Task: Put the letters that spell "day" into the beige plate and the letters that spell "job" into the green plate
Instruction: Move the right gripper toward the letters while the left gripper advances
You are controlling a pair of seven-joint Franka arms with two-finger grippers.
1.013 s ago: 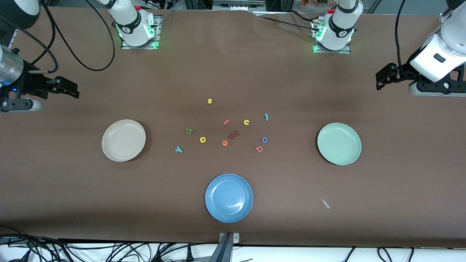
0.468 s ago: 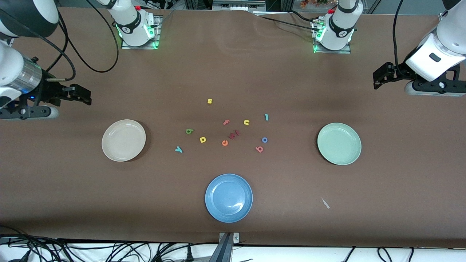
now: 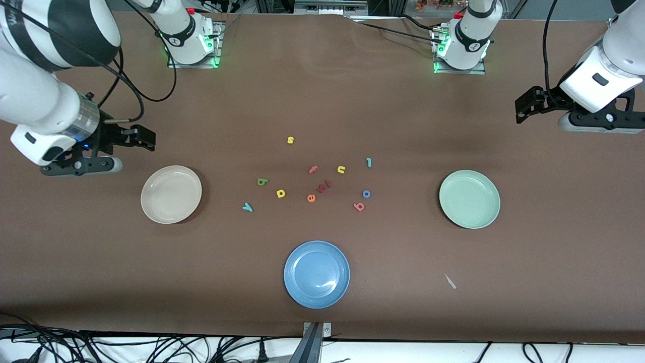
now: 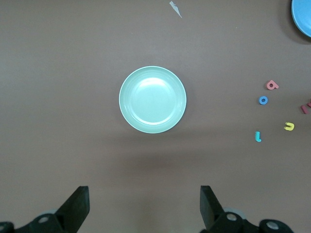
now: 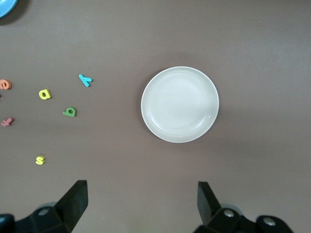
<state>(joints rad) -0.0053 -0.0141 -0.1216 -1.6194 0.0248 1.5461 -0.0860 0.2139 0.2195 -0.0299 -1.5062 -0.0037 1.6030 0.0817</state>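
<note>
I count three round plates: a plain blue plate point(image 3: 316, 274) by the table's near edge, a cream-beige plate point(image 3: 171, 194) toward the right arm's end, a pale mint-green plate point(image 3: 469, 198) toward the left arm's. Between those two lie six task letters: teal "y" point(image 3: 247, 206), red-pink "b" point(image 3: 359, 206), yellow "a" point(image 3: 280, 193), blue "o" point(image 3: 366, 193), green "d" point(image 3: 262, 182), teal "j" point(image 3: 369, 162). Right gripper point(image 3: 146, 140) and left gripper point(image 3: 522, 107) hover above bare table, fingers spread wide, empty.

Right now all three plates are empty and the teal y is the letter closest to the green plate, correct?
Not quite. The plates are empty, but the teal y lies closest to the beige plate, not the green plate. The front view shows it.
</note>
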